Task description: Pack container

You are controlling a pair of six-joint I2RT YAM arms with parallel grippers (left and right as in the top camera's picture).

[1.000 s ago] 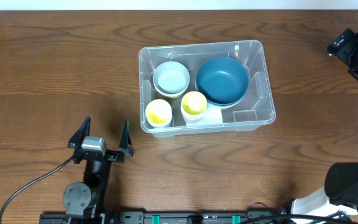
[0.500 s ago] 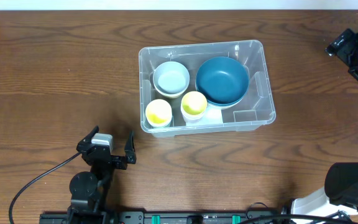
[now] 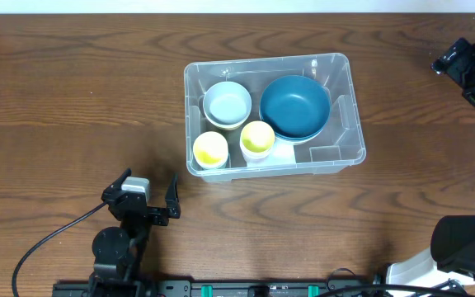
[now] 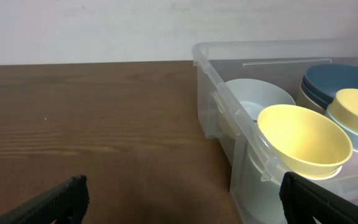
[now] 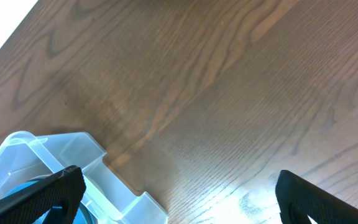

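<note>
Since the earliest overhead frame, your left gripper (image 3: 150,176) has drawn back toward the near edge of the table (image 3: 72,99) and turned slightly to the right. Over the last half-second it shows no further shift. Your right gripper (image 5: 179,199) and the container (image 3: 266,63) sit where they did.

Left gripper: jaws spread wide, nothing between them. It is held low over bare wood, to the near-left of the container and apart from it. In the left wrist view, its fingertips (image 4: 55,199) frame the container's near-left corner from a low angle.

Right gripper: jaws likewise spread wide and empty. You see it at the far right edge of the overhead view, well apart from the container. Its wrist view looks down on bare wood, with one corner of the container at lower left.

Container: clear, rectangular, upright on the table, a little right of centre. Inside, a dark blue bowl (image 3: 295,106) fills the right half, stacked on a paler bowl whose rim shows beneath it. A pale blue bowl (image 3: 227,103) sits at the far-left inner corner. A first yellow cup (image 3: 211,149) stands upright in the near-left corner. A second yellow cup (image 3: 257,138) stands just beside it, between the two bowls. A black cable (image 3: 48,243) trails from the left gripper's wrist end toward the near-left.
</note>
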